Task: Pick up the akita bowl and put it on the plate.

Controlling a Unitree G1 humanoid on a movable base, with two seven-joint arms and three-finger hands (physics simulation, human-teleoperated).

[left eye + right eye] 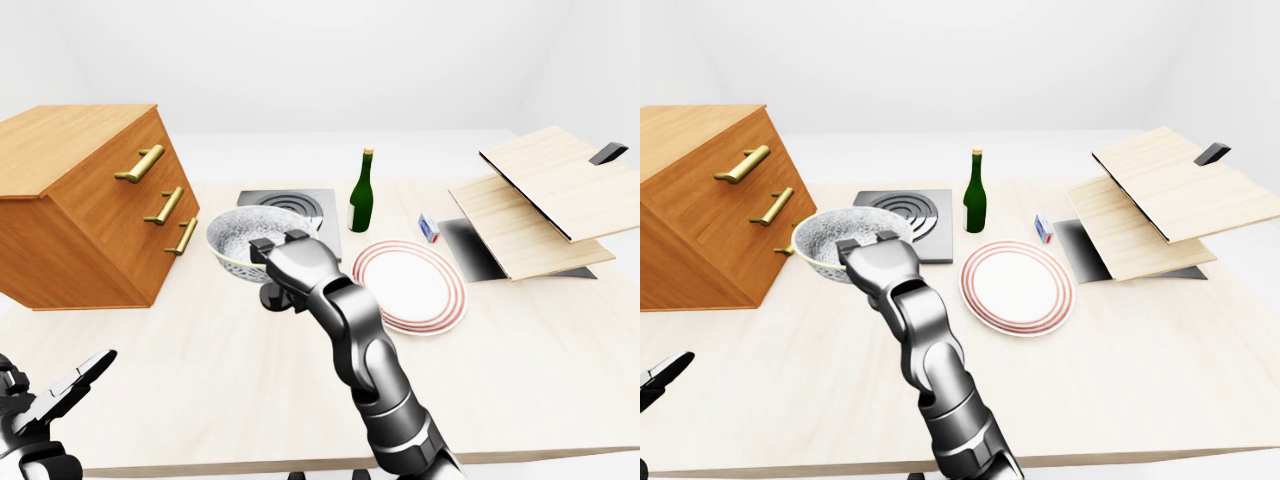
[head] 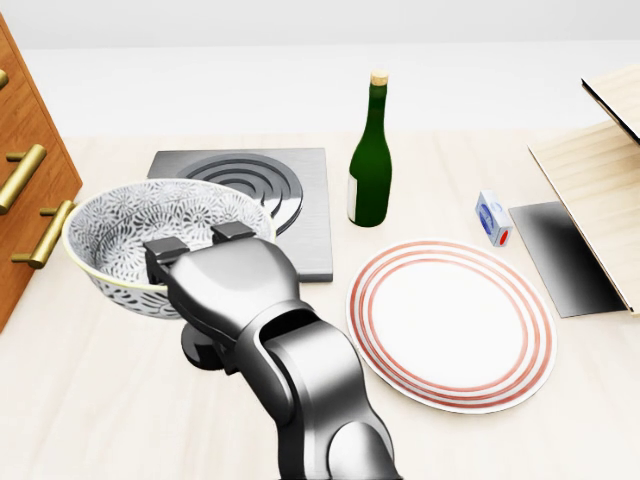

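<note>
Head view: right robot hand point(image 2: 218, 282) grips round, floral-patterned bowl point(image 2: 120, 230).
</note>
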